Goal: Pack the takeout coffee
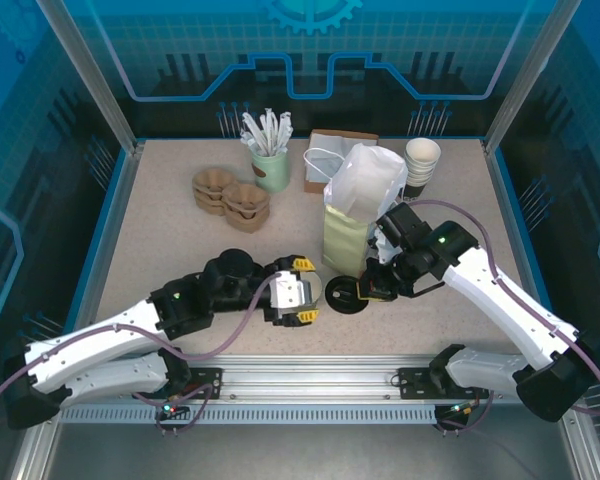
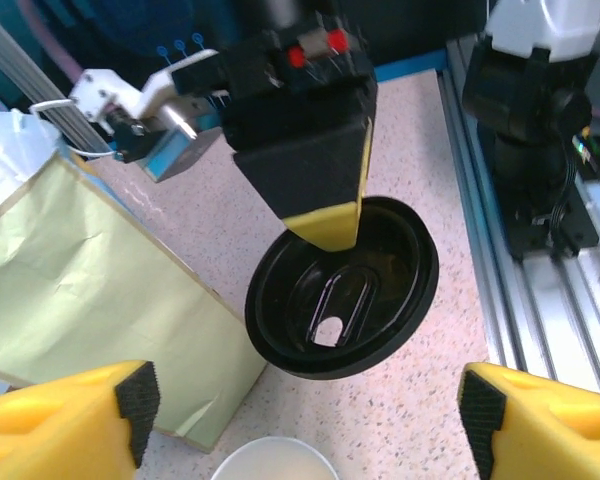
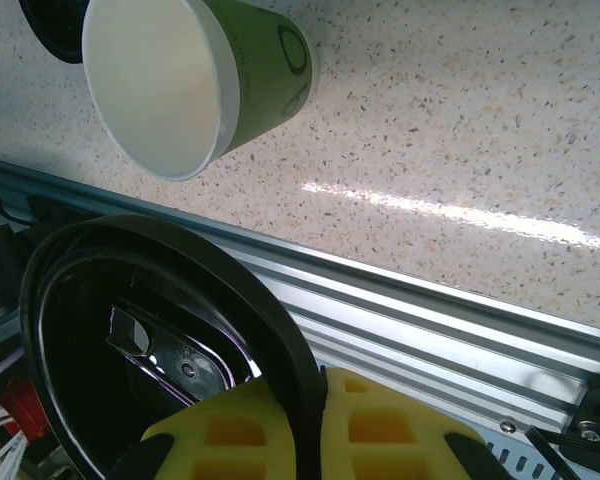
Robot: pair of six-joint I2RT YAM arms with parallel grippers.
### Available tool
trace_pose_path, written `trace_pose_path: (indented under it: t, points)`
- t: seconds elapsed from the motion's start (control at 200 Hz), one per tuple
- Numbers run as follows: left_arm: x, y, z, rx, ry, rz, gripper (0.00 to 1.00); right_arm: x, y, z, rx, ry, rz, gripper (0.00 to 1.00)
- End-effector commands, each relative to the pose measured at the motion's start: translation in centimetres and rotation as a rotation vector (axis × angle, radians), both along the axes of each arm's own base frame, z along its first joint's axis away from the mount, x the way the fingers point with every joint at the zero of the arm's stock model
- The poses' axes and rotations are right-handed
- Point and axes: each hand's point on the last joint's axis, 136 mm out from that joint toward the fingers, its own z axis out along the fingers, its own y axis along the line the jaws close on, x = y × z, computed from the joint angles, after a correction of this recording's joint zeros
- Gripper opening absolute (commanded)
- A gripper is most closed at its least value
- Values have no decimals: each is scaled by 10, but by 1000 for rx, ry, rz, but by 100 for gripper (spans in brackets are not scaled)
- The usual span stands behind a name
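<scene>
Bright, even overhead light; shadows soft. Glare streak across tabletop (image 3: 500,110) in right wrist view. Close foreground out of focus in both wrist views.

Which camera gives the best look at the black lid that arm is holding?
The left wrist view: the black lid shows nearly whole, hollow side toward the camera, pinched at its rim by the right gripper. The right wrist view has it close but cut off at the edge. The top view shows it small.

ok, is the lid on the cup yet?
No: the cup shows its bare white inside in the right wrist view, and the right tool pinches the black lid by its rim, apart from it.
</scene>
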Motion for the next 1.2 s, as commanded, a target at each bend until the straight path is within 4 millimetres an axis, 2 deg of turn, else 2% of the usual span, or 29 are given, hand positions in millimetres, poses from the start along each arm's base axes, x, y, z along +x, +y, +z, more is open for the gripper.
trace_pose_path:
  t: [0.0, 0.105, 0.24, 0.515, 0.8, 0.981, 1.096, 1.196]
  points:
    - [4, -9, -3, 63, -144, -27, 76, -7, -1, 3, 27, 36, 11, 0]
    - [6, -14, -11, 95, -185, -22, 70, -6, -1, 3, 35, 41, 10, 0]
    - [9, -18, -12, 93, -203, -21, 61, -6, -1, 5, 41, 41, 10, 0]
    - [8, -24, -21, 114, -228, -50, 60, -8, -3, 5, 45, 51, 9, 0]
    - [9, -31, -33, 158, -233, -86, 54, -7, -3, 5, 51, 58, 6, 0]
    - [12, -37, -31, 146, -241, -80, 46, -7, -1, 4, 56, 66, 9, 0]
    - [16, -39, -28, 140, -231, -63, 37, -6, -1, 2, 53, 69, 9, 0]
    - [16, -40, -27, 142, -240, -67, 36, -6, 0, 1, 51, 75, 9, 0]
